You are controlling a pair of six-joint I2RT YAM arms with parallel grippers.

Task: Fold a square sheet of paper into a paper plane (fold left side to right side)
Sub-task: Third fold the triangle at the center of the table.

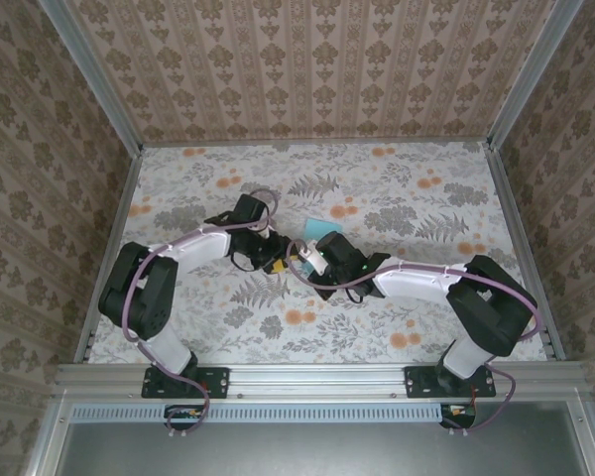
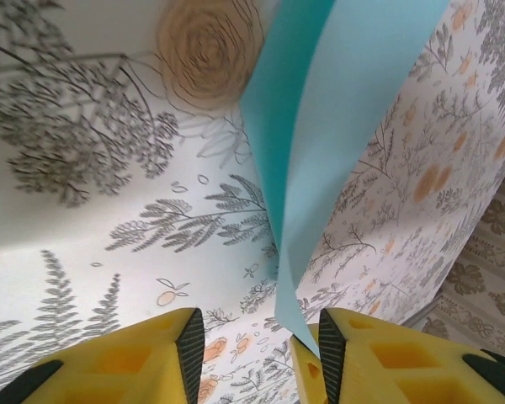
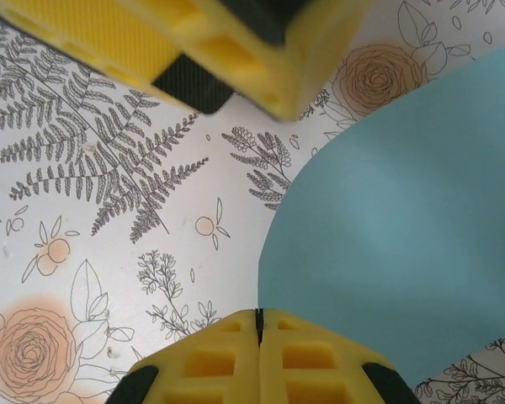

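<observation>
Meeting over the middle of the bench, the two arms point their tips at each other. From above, their black wrists cover most of the sheet, leaving a light-blue corner showing beyond them on the far side. The right fingers are pressed together with no gap at the seam. The sheet's edge runs down into that seam, so they have it pinched by one edge. From there the paper swells up and away to the right in a smooth curve, off the bench surface. The left fingers stand apart with a wide gap and clamp nothing. In the left wrist view the raised sheet comes down as a doubled-over strip into that gap. Its lower tip lies just beside the right-hand pad, though whether it touches cannot be told, and the strip hides the bench behind it. In the right wrist view a blurred yellow block of the left fingers hangs across the top, close to the sheet's curved edge but apart from it. The bench top is printed with grey ferns and orange roses. Patterned wallpaper panels close three sides, and an aluminium rail carries both arm bases at the near edge.
</observation>
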